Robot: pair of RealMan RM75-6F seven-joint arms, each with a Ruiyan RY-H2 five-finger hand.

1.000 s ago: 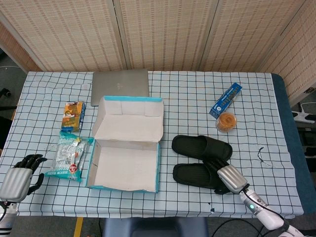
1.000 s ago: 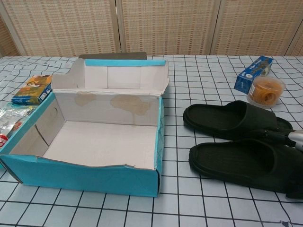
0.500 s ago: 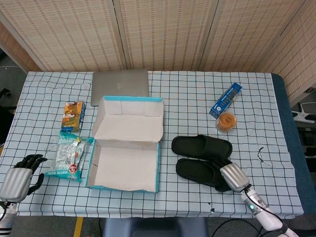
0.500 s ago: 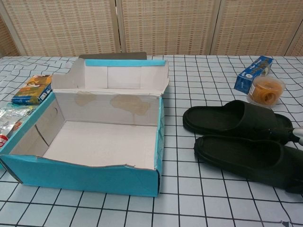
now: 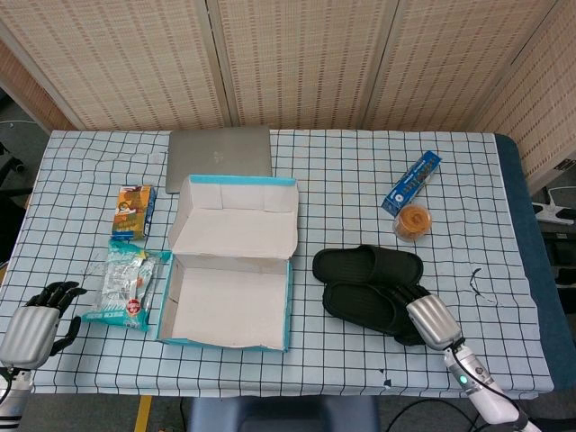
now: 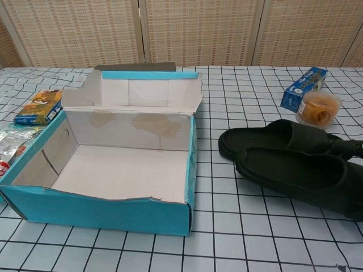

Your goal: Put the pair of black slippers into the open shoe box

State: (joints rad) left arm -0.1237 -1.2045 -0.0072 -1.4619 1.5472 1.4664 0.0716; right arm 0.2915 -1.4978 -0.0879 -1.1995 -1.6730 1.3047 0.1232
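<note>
Since a second ago the nearer black rubber slipper (image 5: pixel 367 304) has been drawn up against the farther black slipper (image 5: pixel 368 265), so that it partly overlaps its mate where a strip of cloth used to show between them. Both lie on the bench (image 5: pixel 342 189) just right of the open blue-and-white cardboard shoe box (image 5: pixel 225 310), well outside it. The right hand is probably about to lift the nearer one alone. The silver-and-black right hand (image 5: pixel 425 319) lies at the toe end of the nearer slipper, dark fingers over its strap end; whether they truly clamp it I cannot tell. The left hand (image 5: pixel 38 319) rests idle at the bench's near left corner, fingers loosely curled around nothing. Farther off are a clear snack bag (image 5: pixel 126 286) and a yellow carton (image 5: pixel 135 211) left of the box, a grey laptop (image 5: pixel 220 151) behind it, and a blue tube (image 5: pixel 411 182) with a tub of rubber bands (image 5: pixel 414 221).
</note>
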